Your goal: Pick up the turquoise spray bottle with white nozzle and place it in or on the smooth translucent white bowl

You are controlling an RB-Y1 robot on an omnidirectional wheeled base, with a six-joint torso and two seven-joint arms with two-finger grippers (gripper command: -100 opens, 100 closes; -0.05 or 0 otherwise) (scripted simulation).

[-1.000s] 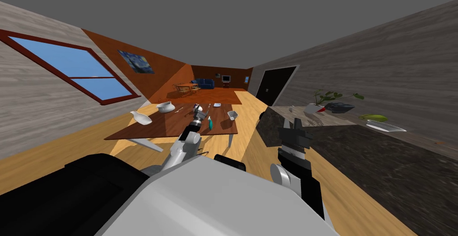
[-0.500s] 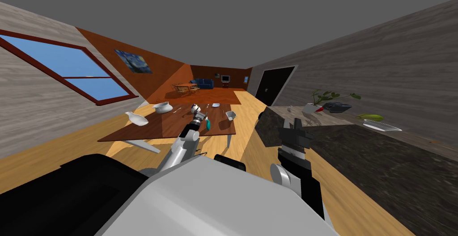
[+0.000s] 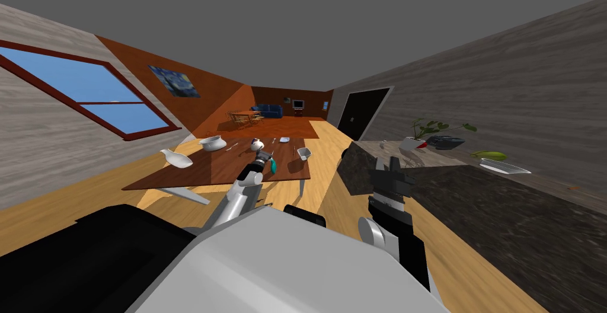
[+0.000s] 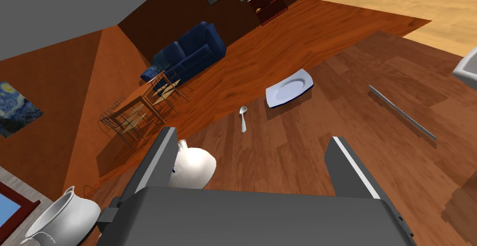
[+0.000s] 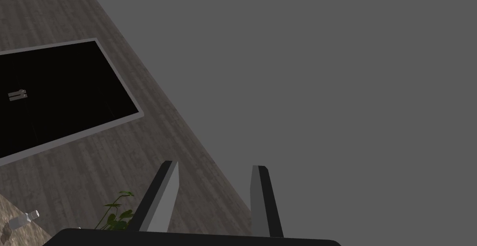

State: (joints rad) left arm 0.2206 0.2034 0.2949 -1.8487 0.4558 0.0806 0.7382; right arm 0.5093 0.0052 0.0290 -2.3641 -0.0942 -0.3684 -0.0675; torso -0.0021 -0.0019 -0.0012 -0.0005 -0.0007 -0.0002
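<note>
Change: my head camera is swinging, so the whole bench (image 3: 178, 176) is sliding left in the head view. That is my own motion, not the objects'. The real change is at the turquoise spray bottle (image 3: 271, 165). A second ago it was standing slim and upright; now it is leaning over on the bench, just beside the left tool (image 3: 264, 156), on that tool's right.

Tool state: the left tool (image 4: 251, 133) is standing open, with its fingers wide apart and the round white jug just inside the left one, but it is gripping nothing. The right tool (image 5: 214, 168) is waiting raised near my chest, also open and empty.

Meaning: I am judging that the grasp is not yet made and that the bottle may be tipping. The next approach is likely needing realignment onto the bottle's body.

Count on the bench:
- one spray bottle
- one round white jug (image 4: 193, 166)
- one handled pot (image 3: 212, 143)
- one boat-shaped dish (image 3: 176, 158)
- one small white bowl (image 3: 304, 153), which I am taking as the probable target; it is sitting well apart from the bottle
- one plate (image 4: 289, 89)
- one spoon (image 4: 242, 117)
- one long grey rod (image 4: 400, 112)
</note>
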